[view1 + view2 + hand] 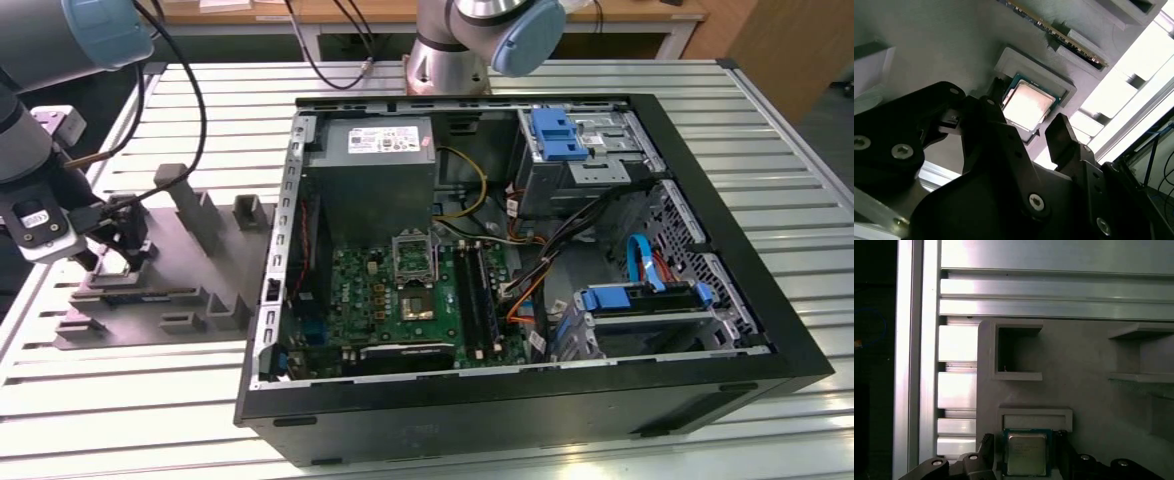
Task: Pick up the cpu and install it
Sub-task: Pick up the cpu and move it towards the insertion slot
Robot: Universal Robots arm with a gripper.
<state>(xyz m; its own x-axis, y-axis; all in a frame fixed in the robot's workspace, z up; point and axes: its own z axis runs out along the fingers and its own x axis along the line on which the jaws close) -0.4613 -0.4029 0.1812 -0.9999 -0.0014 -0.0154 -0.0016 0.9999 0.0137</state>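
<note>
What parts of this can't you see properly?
- Second wrist view: the gripper hides one corner of the chip.
- Exterior view: the socket is too small to show its pins.
- First wrist view: the grey tray is cut off by the picture's edges.

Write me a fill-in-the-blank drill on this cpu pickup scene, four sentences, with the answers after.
1. The cpu lies in a recess of the grey moulded ____.
2. The gripper hangs right at the silvery-topped ____.
3. In the exterior view, the tray stands to the ____ of the computer case.
4. The motherboard inside that case is ____ in colour.

Missing words: tray; cpu; left; green.
</note>
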